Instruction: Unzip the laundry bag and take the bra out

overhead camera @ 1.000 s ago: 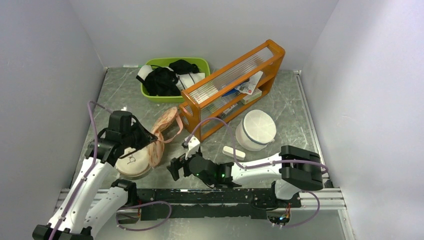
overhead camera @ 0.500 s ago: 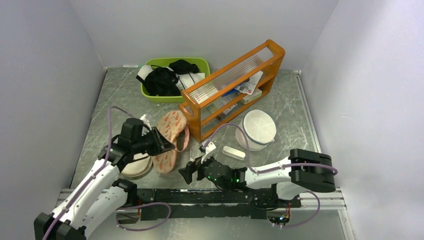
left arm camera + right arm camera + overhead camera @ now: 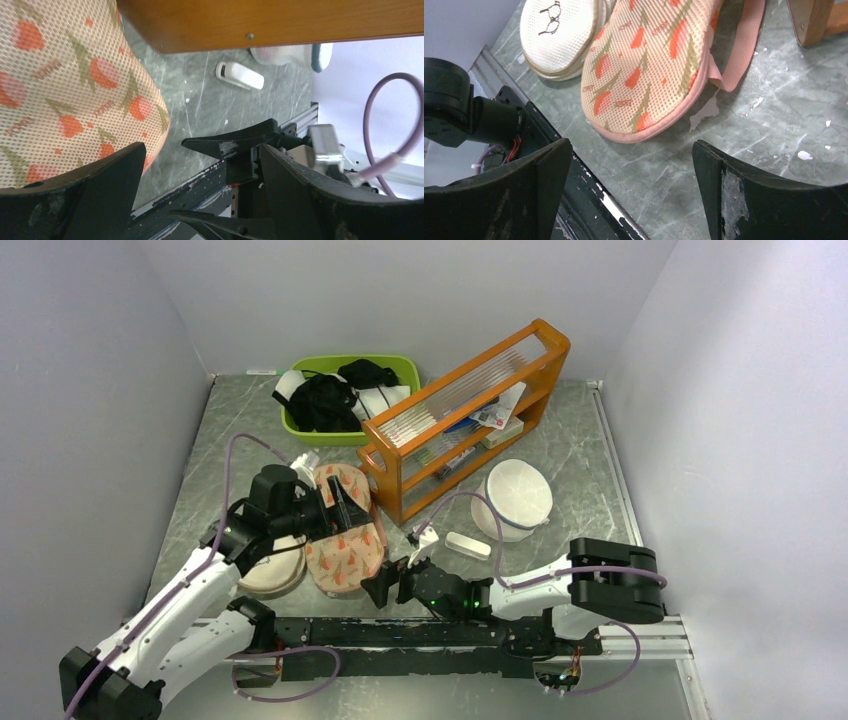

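Top external, laundry bag (image 3: 345, 558) lying flat, left gripper (image 3: 347, 508) above, jaws spread

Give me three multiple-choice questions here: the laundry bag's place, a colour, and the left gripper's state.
1. Where is the laundry bag? A) held in the air B) on the table, between the beige pouch and the orange rack C) atop the rack
2. What colour is the bin holding black clothes? A) blue B) green C) red
3. The left gripper is: A) shut on the bag B) shut on the pouch C) open, empty
Answers: B, it lies flat beside the pouch; B, lime-green rim; C, fingers wide apart, nothing between.
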Motion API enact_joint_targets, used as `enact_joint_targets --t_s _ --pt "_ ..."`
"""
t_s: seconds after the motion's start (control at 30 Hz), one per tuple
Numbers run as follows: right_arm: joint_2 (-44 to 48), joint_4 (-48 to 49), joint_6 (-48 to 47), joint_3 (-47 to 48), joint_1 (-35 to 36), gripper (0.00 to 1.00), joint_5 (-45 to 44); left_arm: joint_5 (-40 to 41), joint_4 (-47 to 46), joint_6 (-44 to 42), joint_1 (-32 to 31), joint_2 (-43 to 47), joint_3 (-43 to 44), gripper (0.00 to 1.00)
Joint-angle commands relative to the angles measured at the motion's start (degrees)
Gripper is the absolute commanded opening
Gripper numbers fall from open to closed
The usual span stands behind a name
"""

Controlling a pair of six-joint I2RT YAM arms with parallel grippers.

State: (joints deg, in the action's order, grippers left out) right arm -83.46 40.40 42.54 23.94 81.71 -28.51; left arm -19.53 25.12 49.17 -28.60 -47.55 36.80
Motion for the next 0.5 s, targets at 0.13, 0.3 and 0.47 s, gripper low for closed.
enact_joint_targets --t_s 0.13,0.3,0.47 --pt "-6.7 8.5 4.1 -0.2 -0.4 0.91 -4.2 8.2 6.6 -5.2 -0.3 4.4 5.9 0.97" --pt "-13.2 14.8 6.1 1.7 -0.4 0.88 -4.9 8.2 7.5 -5.4 -0.3 4.4 6.4 0.96" --pt "-17.6 18.4 8.2 2.2 -0.4 0.80 -5.4 8.6 8.6 -5.9 -0.3 4.9 7.3 0.97"
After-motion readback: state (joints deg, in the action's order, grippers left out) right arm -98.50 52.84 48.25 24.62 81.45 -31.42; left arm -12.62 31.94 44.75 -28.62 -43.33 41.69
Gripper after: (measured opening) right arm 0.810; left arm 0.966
